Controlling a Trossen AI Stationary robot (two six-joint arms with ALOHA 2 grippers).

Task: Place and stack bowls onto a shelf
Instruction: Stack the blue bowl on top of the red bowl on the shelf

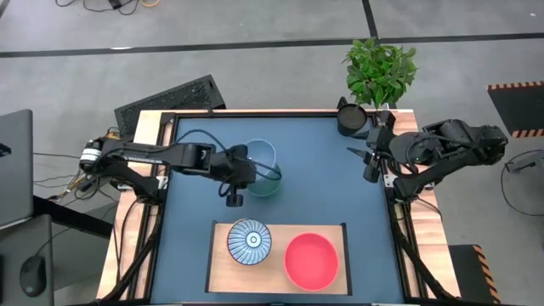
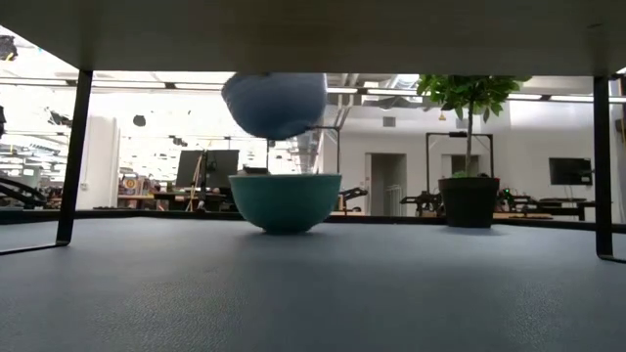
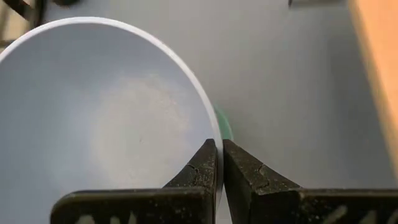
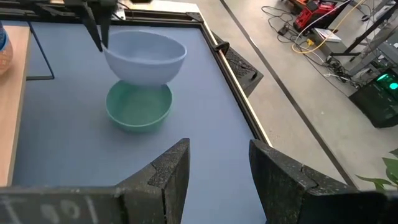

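Pinching the rim of a pale blue bowl, the left end effector holds it tilted in the air, just above a green bowl that sits on the dark blue tabletop a little toward eleven o'clock of centre. From table height, the blue bowl hangs clear of the green one, a slim gap between them. Down at six o'clock lies the pale wooden shelf, carrying a blue-and-white striped bowl on its nine o'clock half and a red bowl on its three o'clock half. Over at three o'clock, the right end effector waits at the tabletop's edge, fingers spread, nothing between them. A plant in a dark pot stands at the one o'clock corner.
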